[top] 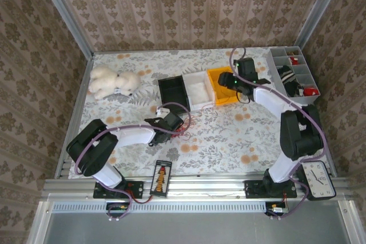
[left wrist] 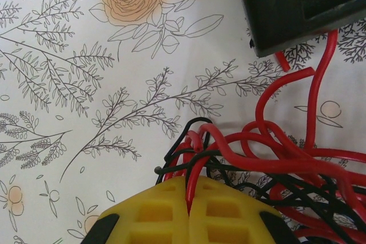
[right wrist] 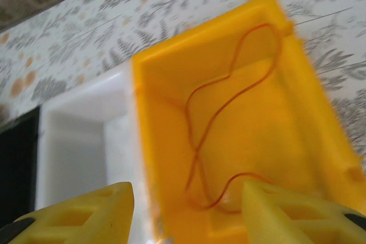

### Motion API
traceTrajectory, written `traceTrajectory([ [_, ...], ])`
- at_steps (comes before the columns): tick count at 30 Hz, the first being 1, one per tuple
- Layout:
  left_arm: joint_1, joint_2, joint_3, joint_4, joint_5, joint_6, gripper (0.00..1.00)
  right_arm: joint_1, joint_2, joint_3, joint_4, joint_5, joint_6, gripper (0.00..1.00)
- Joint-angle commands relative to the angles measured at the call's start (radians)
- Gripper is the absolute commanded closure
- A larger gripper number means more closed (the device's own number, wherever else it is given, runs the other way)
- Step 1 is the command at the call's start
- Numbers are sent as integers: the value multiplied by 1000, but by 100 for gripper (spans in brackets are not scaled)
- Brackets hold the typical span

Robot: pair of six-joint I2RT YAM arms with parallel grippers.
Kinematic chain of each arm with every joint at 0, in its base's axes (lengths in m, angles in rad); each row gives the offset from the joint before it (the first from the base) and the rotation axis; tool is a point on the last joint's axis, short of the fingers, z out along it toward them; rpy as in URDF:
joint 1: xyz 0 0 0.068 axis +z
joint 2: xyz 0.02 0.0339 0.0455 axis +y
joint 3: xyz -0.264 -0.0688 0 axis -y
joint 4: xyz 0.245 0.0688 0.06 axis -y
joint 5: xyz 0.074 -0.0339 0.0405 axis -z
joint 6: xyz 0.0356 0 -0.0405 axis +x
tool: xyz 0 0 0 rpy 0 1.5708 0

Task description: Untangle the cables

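My left gripper (left wrist: 189,191) pinches the tangle (left wrist: 274,152) on the table (left wrist: 86,55); right gripper (right wrist: 186,207) gapes over the bin (right wrist: 320,141) (one strand (right wrist: 229,101) inside). I'd lift it straight up, clear of the strand.

The top camera sits above and behind my bases, facing down and forward from far off. It takes in the whole table (top: 229,141), with the yellow bin (top: 219,99) right of centre. My right wrist camera hangs close above that bin (right wrist: 320,141) and looks into it. My left wrist camera looks down at a slant, close, at the cables (left wrist: 274,158) left of the bin. The top view shares these cables (top: 185,133).
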Motion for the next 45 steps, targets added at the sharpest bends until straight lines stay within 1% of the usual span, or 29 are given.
traceTrajectory([
  [1, -9, 31, 26, -25, 20, 21, 100, 80, -71, -82, -12, -5, -50, 47],
  [4, -10, 36, 30, -25, 22, 27, 100, 165, -72, -143, -15, -55, -81, 47],
  [6, -9, 37, 31, -23, 24, 29, 100, 227, -35, -156, -44, -86, -113, 47],
  [8, -11, 37, 33, -24, 23, 31, 100, 268, 4, -153, -64, -89, -134, 47],
  [9, -12, 37, 33, -25, 23, 32, 100, 284, 25, -151, -69, -70, -128, 47],
  [14, -17, 37, 35, -26, 20, 34, 100, 279, 75, -129, -62, 4, -77, 47],
  [20, -27, 34, 36, -33, 10, 31, 100, 260, 143, -108, -17, -68, -16, 48],
  [25, -35, 33, 36, -32, 3, 33, 100, 260, 206, -45, -76, -51, -11, 49],
  [28, -40, 34, 38, -32, -2, 32, 100, 269, 242, -3, -147, -9, -12, 52],
  [32, -49, 33, 41, -49, -20, 23, 100, 291, 260, 27, -245, 107, -40, 60],
  [37, -54, 25, 42, -52, -31, 19, 100, 331, 274, 51, -347, 233, -101, 66],
  [39, -54, 27, 44, -52, -32, 16, 100, 342, 273, 52, -368, 263, -117, 73],
  [42, -54, 31, 47, -55, -34, 11, 100, 346, 260, 39, -369, 279, -122, 88],
  [44, -54, 34, 47, -56, -37, 8, 100, 343, 245, 25, -357, 289, -117, 95],
  [45, -54, 36, 47, -55, -40, 6, 100, 342, 236, 18, -352, 296, -112, 97],
])
